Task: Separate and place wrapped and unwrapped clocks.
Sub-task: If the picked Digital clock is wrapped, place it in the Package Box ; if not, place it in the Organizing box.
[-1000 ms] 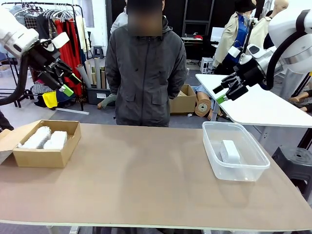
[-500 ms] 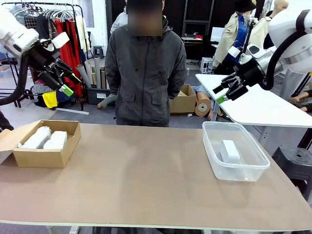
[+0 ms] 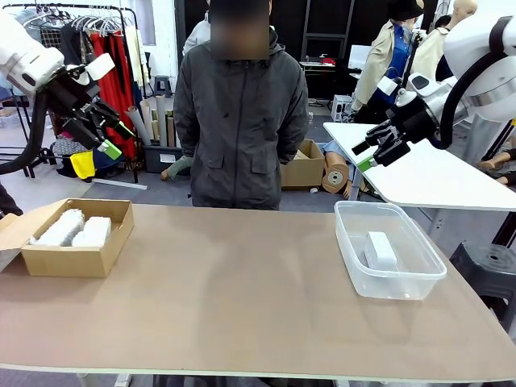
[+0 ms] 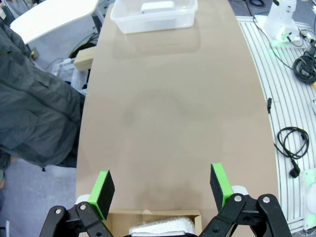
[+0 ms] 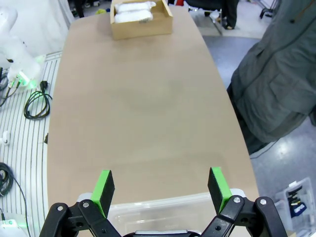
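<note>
Nothing has shifted since a second ago: both my arms hang raised over the table ends, unmoved. Left gripper [image 3: 103, 129] spread wide, holding nothing; right gripper [image 3: 372, 150] likewise wide and bare. Two wrapped clocks [image 3: 74, 228] lie side by side in the cardboard box [image 3: 71, 260] on my left, the unwrapped clock [image 3: 380, 250] sits in the clear tub [image 3: 379, 284] on my right. Sorting looks finished to me; I judge the next move is simply staying parked, nothing left on the tabletop [image 3: 242, 298] to fetch.
</note>
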Robot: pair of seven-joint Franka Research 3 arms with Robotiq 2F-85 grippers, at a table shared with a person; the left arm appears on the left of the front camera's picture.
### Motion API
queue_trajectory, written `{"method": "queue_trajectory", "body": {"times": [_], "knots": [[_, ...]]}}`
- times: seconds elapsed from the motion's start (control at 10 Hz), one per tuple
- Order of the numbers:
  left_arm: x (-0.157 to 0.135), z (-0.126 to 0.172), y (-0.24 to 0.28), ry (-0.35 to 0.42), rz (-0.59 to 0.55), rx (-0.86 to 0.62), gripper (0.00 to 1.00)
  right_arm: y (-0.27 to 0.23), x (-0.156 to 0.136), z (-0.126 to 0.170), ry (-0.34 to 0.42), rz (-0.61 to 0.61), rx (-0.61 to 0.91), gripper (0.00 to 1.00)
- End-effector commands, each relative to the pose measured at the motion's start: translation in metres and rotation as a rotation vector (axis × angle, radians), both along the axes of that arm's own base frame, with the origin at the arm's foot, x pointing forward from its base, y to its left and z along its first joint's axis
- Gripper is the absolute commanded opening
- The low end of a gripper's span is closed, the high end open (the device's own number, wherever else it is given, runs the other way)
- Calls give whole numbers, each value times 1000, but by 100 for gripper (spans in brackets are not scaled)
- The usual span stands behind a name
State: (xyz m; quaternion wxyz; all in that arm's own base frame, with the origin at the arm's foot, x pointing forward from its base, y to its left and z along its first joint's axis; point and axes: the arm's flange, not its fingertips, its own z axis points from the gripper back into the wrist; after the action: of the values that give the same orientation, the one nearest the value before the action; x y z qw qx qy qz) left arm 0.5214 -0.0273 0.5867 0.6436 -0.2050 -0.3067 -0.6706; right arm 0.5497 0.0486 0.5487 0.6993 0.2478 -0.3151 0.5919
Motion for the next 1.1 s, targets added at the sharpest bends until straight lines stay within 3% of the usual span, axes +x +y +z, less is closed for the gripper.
{"method": "queue_trajectory", "body": {"times": [0.0,1.0], "knots": [[-2,0,3,-6,-16,9,100,0,0,1,-14,16,-1,100],[-2,0,3,-6,-16,9,100,0,0,1,-14,16,-1,100]]}}
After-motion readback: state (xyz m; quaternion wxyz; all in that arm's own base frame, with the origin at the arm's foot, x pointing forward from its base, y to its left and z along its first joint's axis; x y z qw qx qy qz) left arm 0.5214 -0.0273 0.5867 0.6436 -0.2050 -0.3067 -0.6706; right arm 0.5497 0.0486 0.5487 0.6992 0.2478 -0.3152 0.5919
